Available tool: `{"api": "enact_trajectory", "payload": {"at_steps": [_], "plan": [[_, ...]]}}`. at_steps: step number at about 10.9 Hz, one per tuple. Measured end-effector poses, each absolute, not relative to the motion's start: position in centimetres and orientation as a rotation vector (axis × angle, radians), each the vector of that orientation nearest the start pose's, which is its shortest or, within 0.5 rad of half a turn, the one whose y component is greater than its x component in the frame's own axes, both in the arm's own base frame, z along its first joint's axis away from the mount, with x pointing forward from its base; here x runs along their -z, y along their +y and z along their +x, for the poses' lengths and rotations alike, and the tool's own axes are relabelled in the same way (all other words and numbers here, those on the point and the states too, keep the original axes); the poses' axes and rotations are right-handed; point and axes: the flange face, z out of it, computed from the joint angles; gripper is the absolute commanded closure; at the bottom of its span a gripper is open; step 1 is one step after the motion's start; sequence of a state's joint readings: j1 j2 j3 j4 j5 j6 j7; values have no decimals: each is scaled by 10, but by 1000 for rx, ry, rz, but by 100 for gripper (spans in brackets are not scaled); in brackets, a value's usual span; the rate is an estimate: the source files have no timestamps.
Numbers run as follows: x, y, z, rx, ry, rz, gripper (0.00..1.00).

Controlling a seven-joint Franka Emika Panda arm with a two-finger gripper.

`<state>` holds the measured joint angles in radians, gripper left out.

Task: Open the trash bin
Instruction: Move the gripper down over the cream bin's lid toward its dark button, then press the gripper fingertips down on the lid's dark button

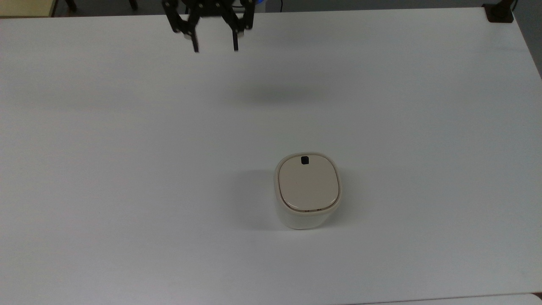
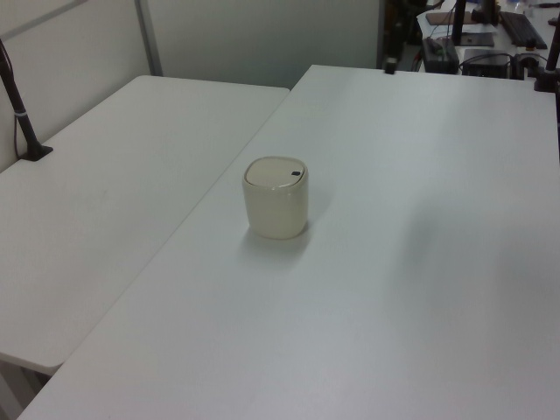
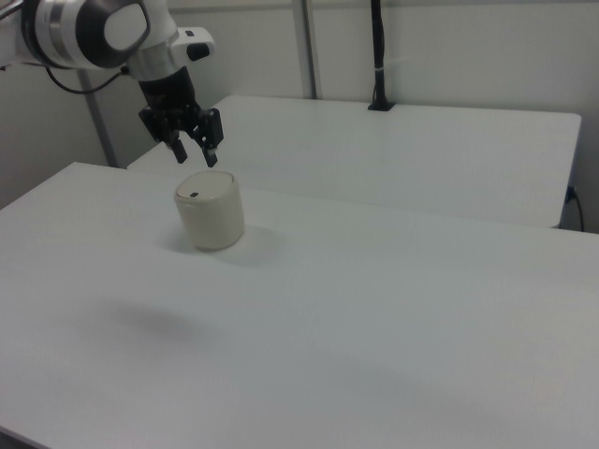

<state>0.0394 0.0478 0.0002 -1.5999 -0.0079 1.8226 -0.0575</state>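
Note:
The trash bin (image 1: pixel 307 190) stands upright on the white table, cream-white with a flat beige lid (image 1: pixel 308 183) lying shut and a small black button (image 1: pixel 304 160) at the lid's far edge. It also appears in the left view (image 2: pixel 276 198) and in the right view (image 3: pixel 209 210). My gripper (image 1: pixel 215 47) hangs open and holds nothing near the top view's upper edge, far from the bin and left of it. In the right view the gripper (image 3: pixel 196 155) hangs high in the air, and its fingertips appear just above the bin's image.
The white table (image 1: pixel 127 169) spreads wide around the bin. A second white table (image 2: pixel 114 175) adjoins it on the left view's left. A black pole mount (image 1: pixel 499 12) sits at the top view's upper right corner. A dark stand (image 2: pixel 22 114) rises at the left view's left edge.

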Motion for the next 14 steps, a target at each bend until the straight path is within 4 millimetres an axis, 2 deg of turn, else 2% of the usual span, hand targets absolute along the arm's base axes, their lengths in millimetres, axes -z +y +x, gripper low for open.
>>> {"api": "enact_trajectory", "payload": {"at_steps": [1,3,5,7,9,11,14], "plan": [[-602,38,605,370,-62,-3116,100],[-586,76,629,529,198,-3032,100],[-570,105,646,618,425,-2925,100],[-547,128,659,657,512,-2859,100],[-512,145,674,686,562,-2809,100],[-478,164,678,671,550,-2808,100],[-458,169,676,637,547,-2825,100]]}}
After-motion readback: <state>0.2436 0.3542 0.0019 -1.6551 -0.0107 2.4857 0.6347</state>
